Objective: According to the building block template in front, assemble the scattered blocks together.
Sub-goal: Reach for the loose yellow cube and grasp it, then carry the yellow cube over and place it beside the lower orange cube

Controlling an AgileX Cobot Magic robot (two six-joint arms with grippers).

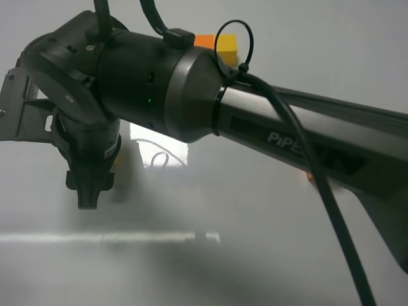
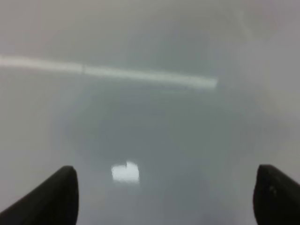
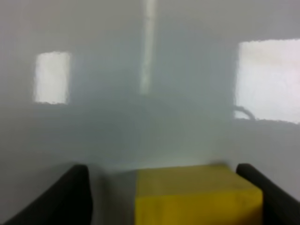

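The template (image 1: 220,43), a bar of an orange and a yellow cube, lies at the far edge, partly hidden behind the right arm. That arm reaches across to the left, with its right gripper (image 1: 88,199) pointing down at the table. In the right wrist view the right gripper (image 3: 164,187) is open, with the loose yellow cube (image 3: 197,197) between its fingers, nearer one finger and apart from the other. A sliver of this cube (image 1: 118,159) shows beside the gripper. A sliver of orange (image 1: 310,177) shows under the arm. The left gripper (image 2: 164,187) is open and empty over bare table.
The right arm's thick black body (image 1: 159,83) and its cable (image 1: 319,185) fill much of the high view and hide the table's middle. Bright window reflections (image 1: 159,153) lie on the glossy grey table (image 1: 210,268).
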